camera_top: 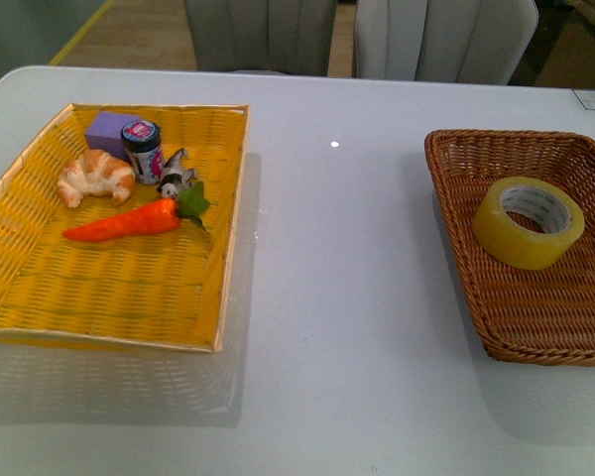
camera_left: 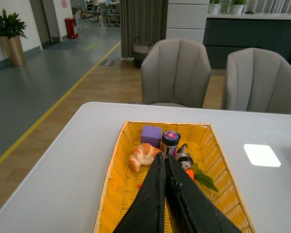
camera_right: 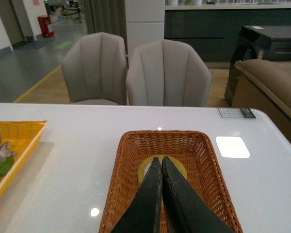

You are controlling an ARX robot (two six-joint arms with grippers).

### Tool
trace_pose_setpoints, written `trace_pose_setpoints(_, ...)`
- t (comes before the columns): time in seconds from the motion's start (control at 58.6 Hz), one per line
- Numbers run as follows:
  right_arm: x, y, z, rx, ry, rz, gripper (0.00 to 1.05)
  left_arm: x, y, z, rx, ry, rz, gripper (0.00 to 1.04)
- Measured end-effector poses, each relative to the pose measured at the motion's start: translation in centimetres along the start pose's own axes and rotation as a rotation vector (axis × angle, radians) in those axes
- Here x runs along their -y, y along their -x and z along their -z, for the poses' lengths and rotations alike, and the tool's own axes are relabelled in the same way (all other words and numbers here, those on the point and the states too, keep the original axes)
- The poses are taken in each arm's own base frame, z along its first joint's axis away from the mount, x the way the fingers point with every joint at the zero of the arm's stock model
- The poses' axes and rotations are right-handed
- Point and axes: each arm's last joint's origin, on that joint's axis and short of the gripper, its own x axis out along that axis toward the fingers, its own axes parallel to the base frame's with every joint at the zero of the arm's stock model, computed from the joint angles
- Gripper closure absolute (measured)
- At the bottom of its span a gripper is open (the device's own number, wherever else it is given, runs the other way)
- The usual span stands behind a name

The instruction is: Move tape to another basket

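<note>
Tape [camera_top: 529, 222]: flat in brown basket [camera_top: 456, 159], right. Left gripper [camera_left: 165, 162], right gripper [camera_right: 161, 164]: jaws closed, empty, raised.

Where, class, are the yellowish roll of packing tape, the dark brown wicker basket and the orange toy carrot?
Yellowish roll of packing tape [camera_top: 529, 222]: front view, on its upper ring face.
Dark brown wicker basket [camera_top: 446, 183]: front view, on its left rim.
Orange toy carrot [camera_top: 124, 223]: front view, mid-body.

Tape [camera_top: 529, 222] flat inside brown basket [camera_top: 456, 149], table's right.
</note>
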Motion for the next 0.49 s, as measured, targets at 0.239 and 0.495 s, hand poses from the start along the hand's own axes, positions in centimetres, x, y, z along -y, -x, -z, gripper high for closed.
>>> trace_pose_setpoints(0.239, 0.0, 1.2, 0.4, -0.023, 0.0, 0.003, 1.03, 0.0, 0.0, 0.0, 0.0, 0.0, 0.0, 1.03)
trace_pose_setpoints(0.495, 0.0, 1.4, 0.3, -0.006, 0.0, 0.003, 1.03, 0.0, 0.0, 0.0, 0.0, 0.0, 0.0, 1.03)
